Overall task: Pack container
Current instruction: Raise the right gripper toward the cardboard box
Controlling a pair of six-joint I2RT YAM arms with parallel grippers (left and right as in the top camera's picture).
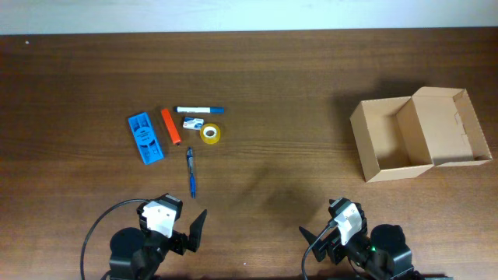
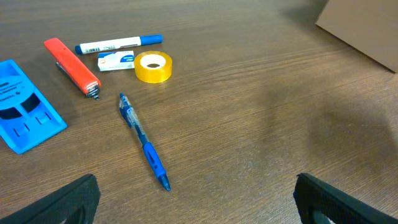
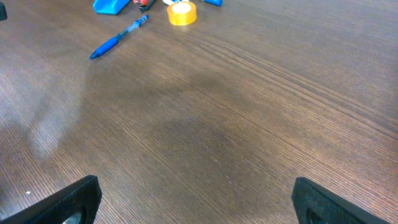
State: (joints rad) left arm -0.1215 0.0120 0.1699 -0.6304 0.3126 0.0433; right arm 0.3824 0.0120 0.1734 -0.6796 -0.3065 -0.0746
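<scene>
Well left of the open, empty container (image 1: 389, 144), the pen (image 1: 191, 173), tape roll (image 1: 211, 133) and marker (image 1: 200, 110) are lying unpacked; the left gripper (image 2: 196, 200) and right gripper (image 3: 196, 200) are hanging wide, holding nothing.

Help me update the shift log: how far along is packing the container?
Done: the container stands ready, flap lid open, nothing inside. In hand: nothing; left gripper and right gripper are both open and empty. Left: everything. The blue pen, tape roll, marker, orange tool, blue holder and small white box all lie far from the container.
</scene>
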